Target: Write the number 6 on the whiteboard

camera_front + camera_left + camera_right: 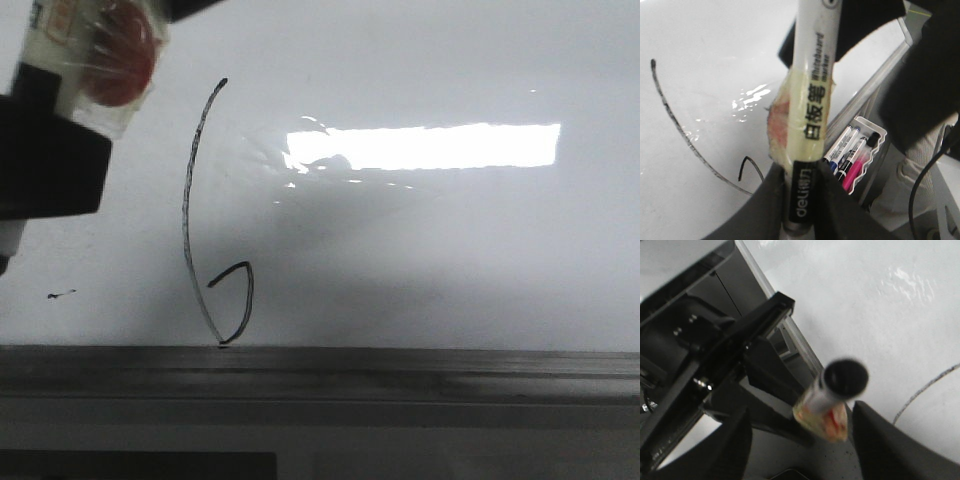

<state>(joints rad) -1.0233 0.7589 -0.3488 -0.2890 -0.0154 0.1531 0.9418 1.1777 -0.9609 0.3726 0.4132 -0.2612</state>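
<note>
The number 6 (185,210) is a thin black line on the whiteboard (450,260), a tall curved stroke with a small angular loop just above the grey rail (400,365). My left gripper (70,110) is at the upper left, to the left of the 6, shut on a white marker (110,60) wrapped in yellowish tape with red in it. In the left wrist view the jaws (801,200) clamp the marker's black end (812,90), with the 6 (677,125) beside it. My right gripper (800,450) is open; the taped marker (832,400) shows blurred between its fingers, untouched.
A tiny black smudge (60,295) sits on the board left of the 6. A white tray (860,150) with several coloured markers lies beyond the board's edge. A bright rectangle of light (430,145) reflects on the board. A black frame (715,340) stands by the rail.
</note>
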